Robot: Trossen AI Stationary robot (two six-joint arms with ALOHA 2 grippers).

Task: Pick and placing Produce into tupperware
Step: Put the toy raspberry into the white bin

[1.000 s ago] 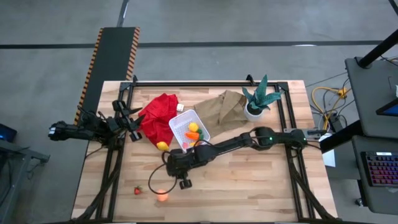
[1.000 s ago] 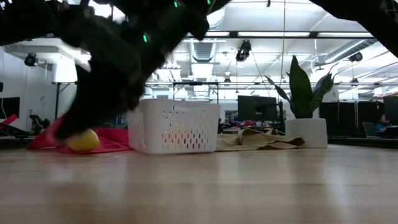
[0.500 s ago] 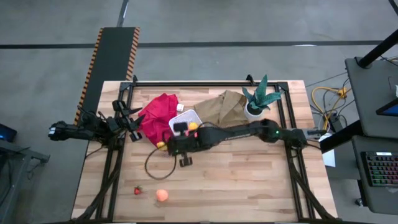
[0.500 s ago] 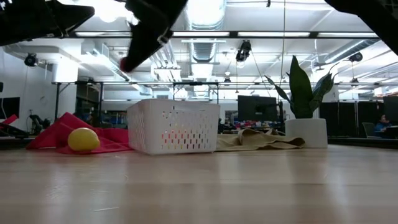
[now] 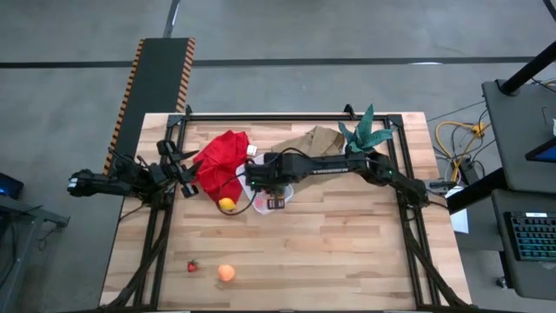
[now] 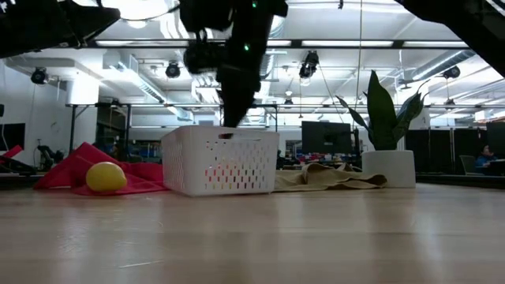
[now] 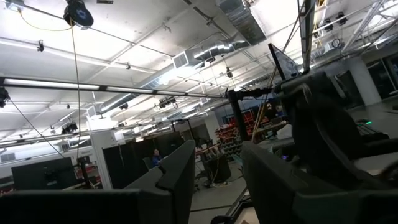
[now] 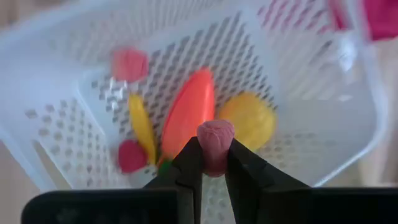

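Note:
The white mesh tupperware [image 5: 257, 202] [image 6: 219, 160] stands mid-table, mostly under my right arm. The right wrist view shows an orange carrot [image 8: 188, 113], a yellow lemon [image 8: 249, 119], a thin yellow piece and red berries lying inside it. My right gripper [image 5: 268, 181] [image 8: 214, 167] hovers just above it, shut on a small pink-red berry. Another lemon [image 5: 227, 204] [image 6: 106, 177] lies by the red cloth. A red berry [image 5: 192, 266] and the peach-orange ball [image 5: 227, 273] rest near the near edge. My left gripper [image 5: 187, 178] [image 7: 217, 180] waits open at the table's left side. My right gripper pinches the small pink-red berry [image 8: 215, 144] between its two fingertips [image 8: 189, 163], with the fingers pointing down from above. The berry is lifted clear and hangs over the tupperware's inside, above the carrot.
A red cloth [image 5: 221, 161] lies left of the tupperware, a brown cloth behind it, and a potted plant [image 5: 360, 139] [image 6: 387, 158] at the far right. Bare wood [image 5: 347, 252] stretches over the near and right parts of the table.
My right gripper rose from low over the table's near-left area, carrying the small red berry. It then swung toward the far edge and to the right, and came down over the tupperware. The left arm kept still.

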